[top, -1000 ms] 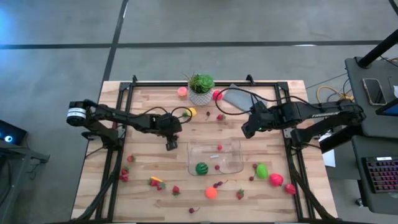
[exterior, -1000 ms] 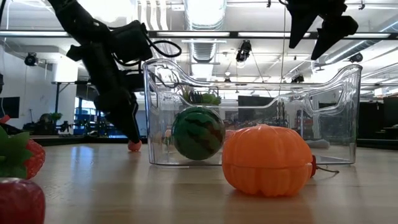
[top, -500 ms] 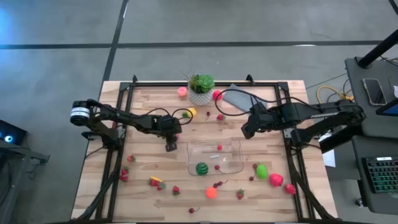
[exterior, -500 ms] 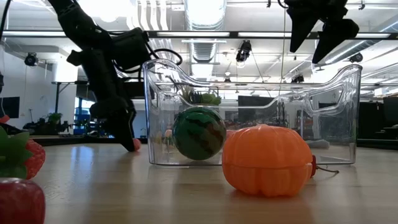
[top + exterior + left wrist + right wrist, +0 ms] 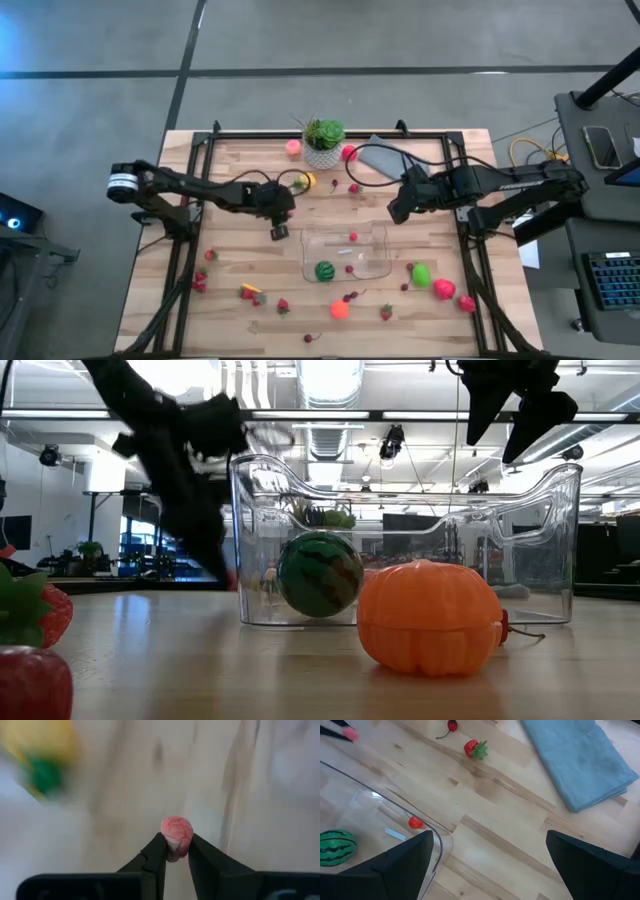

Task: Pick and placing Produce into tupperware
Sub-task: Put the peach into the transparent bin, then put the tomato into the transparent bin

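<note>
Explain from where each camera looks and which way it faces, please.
High: above, straight down on the wooden table; both arms show.
Low: table height, level through the clear plastic container; arms enter from above.
Left wrist: past the left claw gripping a small pink fruit.
Right wrist: past the open right claw.
Shared: the striped green melon, high, low and right wrist.
</note>
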Motion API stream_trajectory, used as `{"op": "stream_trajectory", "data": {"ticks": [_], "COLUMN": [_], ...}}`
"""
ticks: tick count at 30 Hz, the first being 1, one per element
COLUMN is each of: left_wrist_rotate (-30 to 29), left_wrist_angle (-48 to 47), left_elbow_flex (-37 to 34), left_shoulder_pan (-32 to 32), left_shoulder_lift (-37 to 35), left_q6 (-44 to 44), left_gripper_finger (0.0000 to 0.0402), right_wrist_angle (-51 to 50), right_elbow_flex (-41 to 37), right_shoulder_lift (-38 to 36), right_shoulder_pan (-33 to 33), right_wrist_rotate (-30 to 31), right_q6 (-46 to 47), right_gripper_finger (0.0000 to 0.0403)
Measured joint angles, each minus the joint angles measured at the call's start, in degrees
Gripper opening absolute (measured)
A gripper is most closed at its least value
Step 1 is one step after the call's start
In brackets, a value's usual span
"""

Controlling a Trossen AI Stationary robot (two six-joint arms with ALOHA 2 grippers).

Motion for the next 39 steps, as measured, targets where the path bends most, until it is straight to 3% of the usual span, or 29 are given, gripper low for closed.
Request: {"op": "stream_trajectory", "data": {"ticks": [4, 7, 12, 15, 20, 26, 31, 35, 39], "left_wrist_rotate": [-2.29, -0.83, 14.25, 17.58, 14.33, 15.35, 16.33, 8.40, 2.91], "left_wrist_angle": [0.06, 0.38, 0.11, 0.14, 0.07, -4.07, -7.03, -12.54, -18.92], "left_elbow_flex": [3.19, 5.50, 8.04, 10.10, 16.01, 21.21, 21.18, 21.16, 21.16], "left_shoulder_pan": [0.02, 0.02, -0.66, -3.03, -8.17, -9.33, -9.53, -10.99, -11.63], "left_shoulder_lift": [-6.15, -11.03, -14.86, -13.05, -5.61, -0.55, -2.42, -6.21, -11.01], "left_q6": [0.38, 0.40, -2.22, -7.36, -12.07, -19.09, -23.85, -28.66, -33.06], "left_gripper_finger": [0.0047, 0.0046, 0.0050, 0.0064, 0.0098, 0.0164, 0.0204, 0.0200, 0.0184], "right_wrist_angle": [0.16, 0.37, 1.53, 1.53, 1.40, 0.97, 1.06, 1.14, 3.75], "right_elbow_flex": [0.00, 0.00, -0.09, -0.20, -0.38, -0.48, -0.48, -0.90, -1.93], "right_shoulder_lift": [0.00, 0.00, 0.00, 0.00, 0.00, 0.00, 0.00, 0.00, 0.00], "right_shoulder_pan": [0.00, 0.00, -0.32, -0.57, -0.63, -0.63, -0.97, -5.02, -13.33], "right_wrist_rotate": [-0.24, -0.47, -2.20, -2.24, -3.45, -3.48, -2.71, -3.22, -4.95], "right_q6": [0.01, -0.20, -2.05, -2.96, -5.86, -9.88, -13.51, -13.20, -16.63], "right_gripper_finger": [0.0380, 0.0379, 0.0379, 0.0379, 0.0379, 0.0379, 0.0379, 0.0379, 0.0379]}}
